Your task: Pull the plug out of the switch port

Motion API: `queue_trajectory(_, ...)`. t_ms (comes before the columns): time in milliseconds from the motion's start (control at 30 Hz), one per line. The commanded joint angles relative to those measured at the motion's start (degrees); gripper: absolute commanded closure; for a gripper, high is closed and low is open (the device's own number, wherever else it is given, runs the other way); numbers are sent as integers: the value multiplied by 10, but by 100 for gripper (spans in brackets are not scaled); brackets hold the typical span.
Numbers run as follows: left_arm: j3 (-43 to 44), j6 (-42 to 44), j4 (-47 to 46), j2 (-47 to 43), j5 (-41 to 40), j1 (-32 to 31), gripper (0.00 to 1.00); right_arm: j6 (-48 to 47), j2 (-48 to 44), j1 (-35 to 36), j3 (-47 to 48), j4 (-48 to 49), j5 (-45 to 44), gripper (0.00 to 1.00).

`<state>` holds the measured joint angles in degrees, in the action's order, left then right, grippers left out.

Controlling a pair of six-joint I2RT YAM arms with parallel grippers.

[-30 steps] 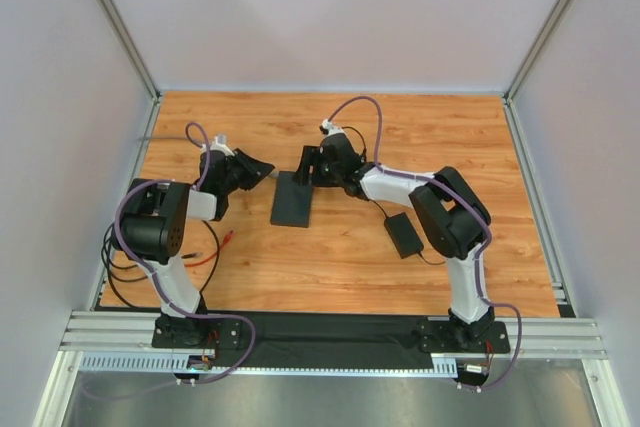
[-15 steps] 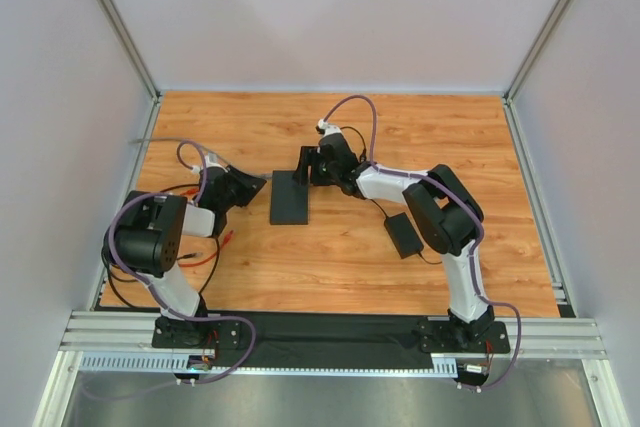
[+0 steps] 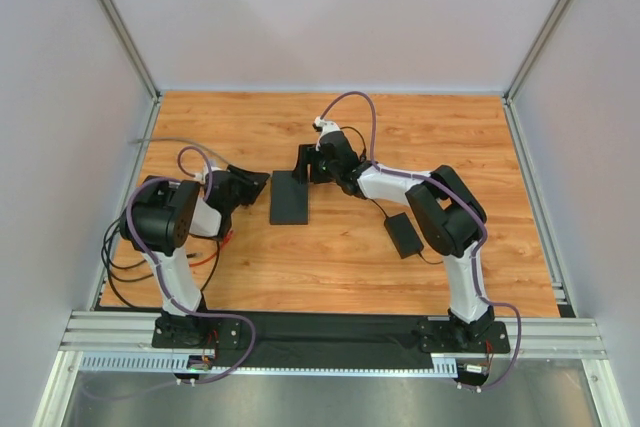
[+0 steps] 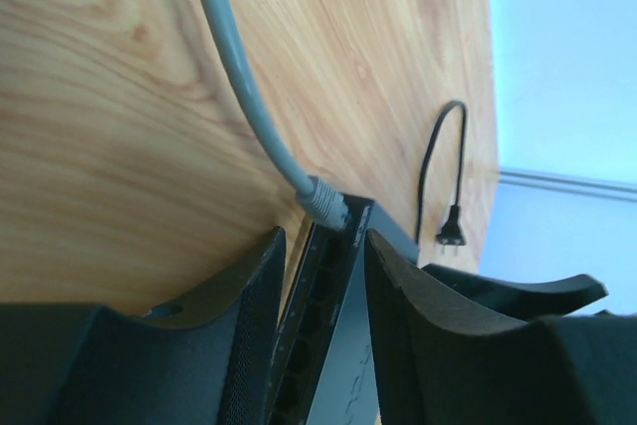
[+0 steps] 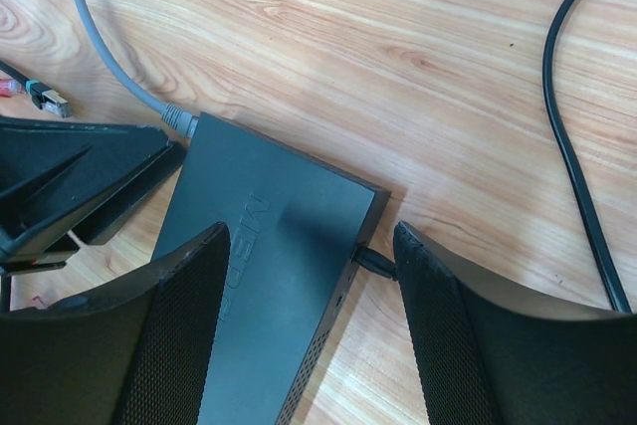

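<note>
Left claw (image 4: 323, 236) parted astride switch (image 5: 264, 226) (plug (image 4: 326, 206) seated); right claw (image 5: 311, 236) likewise.

Wooden table (image 3: 450, 147) bearing switch (image 3: 291, 199), adapter (image 3: 405, 235)

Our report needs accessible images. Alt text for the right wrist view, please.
A black switch lies on the wooden table between the open fingers of the right gripper, a grey cable plugged into its far corner. The left gripper sits beside it.

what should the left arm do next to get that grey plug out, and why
Probably ease the left fingers forward until they straddle the grey plug, then close. They stand open around the switch edge, and the plug, seated at its corner, lies just past their tips.
</note>
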<state>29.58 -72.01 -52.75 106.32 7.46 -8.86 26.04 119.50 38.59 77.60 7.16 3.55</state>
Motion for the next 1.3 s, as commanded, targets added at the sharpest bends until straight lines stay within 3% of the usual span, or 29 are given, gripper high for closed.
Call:
queue_trajectory(0, 7, -37, -60, 39, -1, -1, 54, -15, -2, 3, 18, 18, -1, 32)
queue_trajectory(267, -8, -52, -45, 40, -25, -1, 55, -4, 22, 3, 40, 4, 3, 34)
queue_trajectory(1267, 33, -38, 10, 64, 9, -7, 66, 2, 45, 3, 65, -19, 15, 38)
